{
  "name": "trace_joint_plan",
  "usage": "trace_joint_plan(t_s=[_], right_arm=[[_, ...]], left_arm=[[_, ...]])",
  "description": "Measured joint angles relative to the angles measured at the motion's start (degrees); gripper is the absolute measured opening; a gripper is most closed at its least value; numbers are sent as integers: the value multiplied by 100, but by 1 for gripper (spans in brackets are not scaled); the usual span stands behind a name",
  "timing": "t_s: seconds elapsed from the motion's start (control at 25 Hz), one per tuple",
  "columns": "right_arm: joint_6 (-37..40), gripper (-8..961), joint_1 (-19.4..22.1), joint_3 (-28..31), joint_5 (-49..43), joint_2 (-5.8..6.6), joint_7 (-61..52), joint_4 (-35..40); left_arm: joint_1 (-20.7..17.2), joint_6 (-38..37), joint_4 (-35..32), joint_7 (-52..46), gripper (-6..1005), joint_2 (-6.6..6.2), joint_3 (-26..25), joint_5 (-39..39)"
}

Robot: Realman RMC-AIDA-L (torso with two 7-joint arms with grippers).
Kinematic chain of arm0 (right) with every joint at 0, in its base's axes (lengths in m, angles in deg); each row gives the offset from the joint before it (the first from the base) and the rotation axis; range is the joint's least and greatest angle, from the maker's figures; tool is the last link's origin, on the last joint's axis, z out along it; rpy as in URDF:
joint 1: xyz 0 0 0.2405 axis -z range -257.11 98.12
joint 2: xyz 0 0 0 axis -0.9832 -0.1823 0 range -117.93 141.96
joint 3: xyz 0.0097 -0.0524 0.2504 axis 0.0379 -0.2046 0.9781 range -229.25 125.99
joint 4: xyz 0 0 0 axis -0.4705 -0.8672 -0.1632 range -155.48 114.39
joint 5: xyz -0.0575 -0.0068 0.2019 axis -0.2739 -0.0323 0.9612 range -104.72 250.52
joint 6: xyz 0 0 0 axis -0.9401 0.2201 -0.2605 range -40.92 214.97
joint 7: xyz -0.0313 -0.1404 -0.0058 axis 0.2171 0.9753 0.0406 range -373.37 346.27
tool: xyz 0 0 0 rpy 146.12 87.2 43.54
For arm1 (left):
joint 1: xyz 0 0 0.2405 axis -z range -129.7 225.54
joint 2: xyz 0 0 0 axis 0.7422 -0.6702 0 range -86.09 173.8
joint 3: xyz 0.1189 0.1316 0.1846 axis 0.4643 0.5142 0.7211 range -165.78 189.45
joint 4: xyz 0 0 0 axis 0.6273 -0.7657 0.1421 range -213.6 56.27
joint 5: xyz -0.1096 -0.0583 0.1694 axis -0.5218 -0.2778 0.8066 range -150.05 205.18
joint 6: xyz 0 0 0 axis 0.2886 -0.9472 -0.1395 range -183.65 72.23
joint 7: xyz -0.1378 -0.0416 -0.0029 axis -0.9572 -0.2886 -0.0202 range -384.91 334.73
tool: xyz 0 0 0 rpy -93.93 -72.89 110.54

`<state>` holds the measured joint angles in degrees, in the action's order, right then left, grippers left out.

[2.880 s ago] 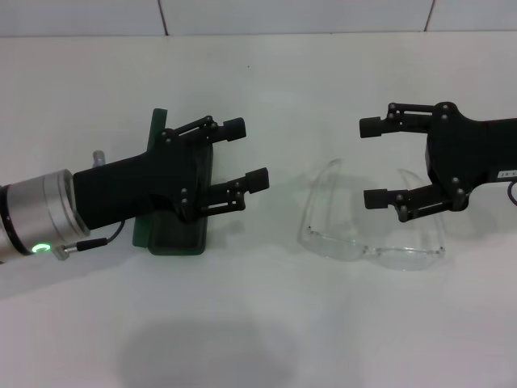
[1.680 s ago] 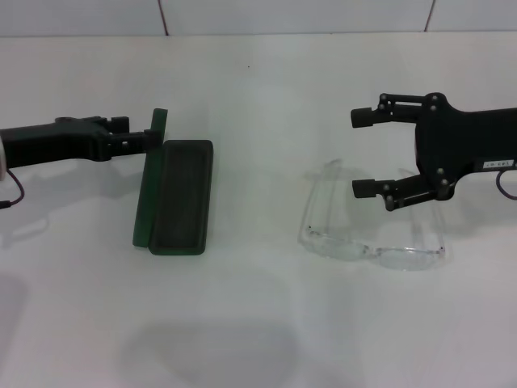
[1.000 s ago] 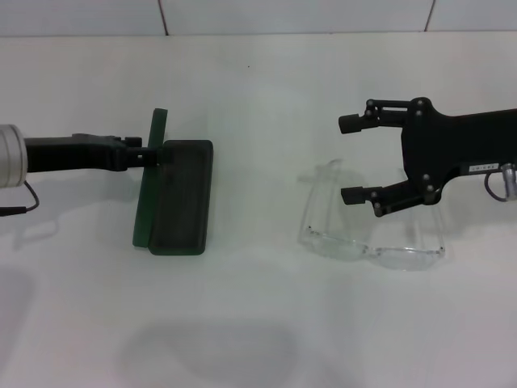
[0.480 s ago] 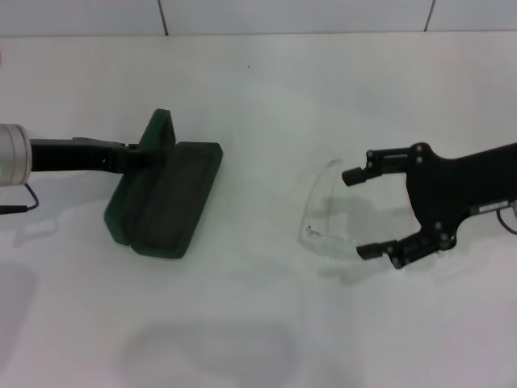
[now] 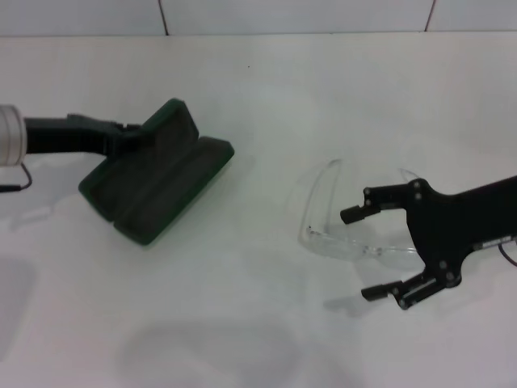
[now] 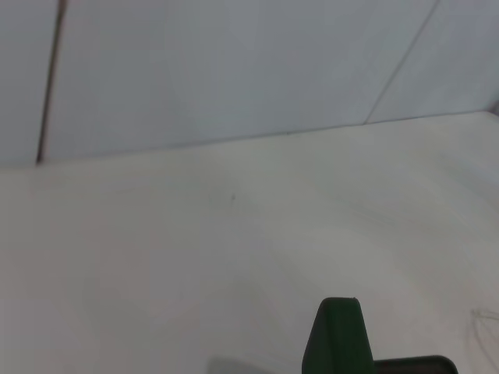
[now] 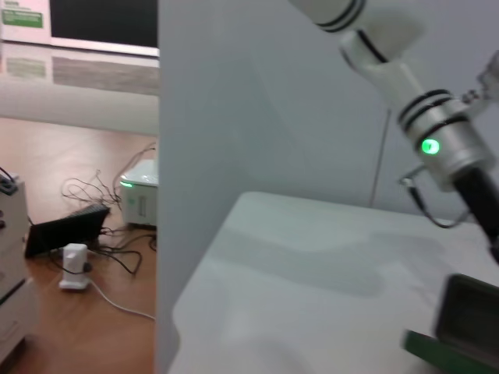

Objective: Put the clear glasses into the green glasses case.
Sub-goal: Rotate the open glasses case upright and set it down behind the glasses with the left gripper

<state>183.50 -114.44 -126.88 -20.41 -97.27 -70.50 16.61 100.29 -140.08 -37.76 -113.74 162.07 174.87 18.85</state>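
The green glasses case point(image 5: 161, 190) lies open on the white table at the left, turned at an angle, its lid point(image 5: 166, 133) raised. My left gripper point(image 5: 129, 144) reaches in from the left and is shut on the lid's edge. In the left wrist view only the ends of the lid and the case's other half show. The clear glasses point(image 5: 333, 243) rest unfolded to the right of centre. My right gripper point(image 5: 359, 255) is open and straddles the lens, one finger between the glasses' arms and the other in front of the lens.
The white table point(image 5: 258, 81) runs back to a tiled wall. In the right wrist view my left arm point(image 7: 437, 140) stands over the case point(image 7: 468, 319), with the table's edge and a floor with cables point(image 7: 86, 218) beyond it.
The left gripper, which went from open above the case to the lid's edge, has swung the case round to an angle. The right gripper has come nearer and lower, now over the lens.
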Motion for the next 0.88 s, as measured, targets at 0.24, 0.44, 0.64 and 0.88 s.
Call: trace_joint_plan(t_s=[0.24, 0.44, 0.64, 0.88], right_arm=[[117, 867, 199, 3, 0, -112, 278, 10], [94, 865, 400, 2, -2, -246, 513, 16], [83, 863, 575, 2, 2, -316, 683, -39], [83, 861, 692, 2, 3, -363, 804, -78]], left_arm=[[399, 458, -498, 898, 218, -75, 0, -190], [917, 1051, -1070, 2060, 217, -100, 0, -163], [1388, 1539, -1391, 3052, 216, 75, 0, 228], [1849, 2341, -2163, 3386, 215, 115, 1, 1209]])
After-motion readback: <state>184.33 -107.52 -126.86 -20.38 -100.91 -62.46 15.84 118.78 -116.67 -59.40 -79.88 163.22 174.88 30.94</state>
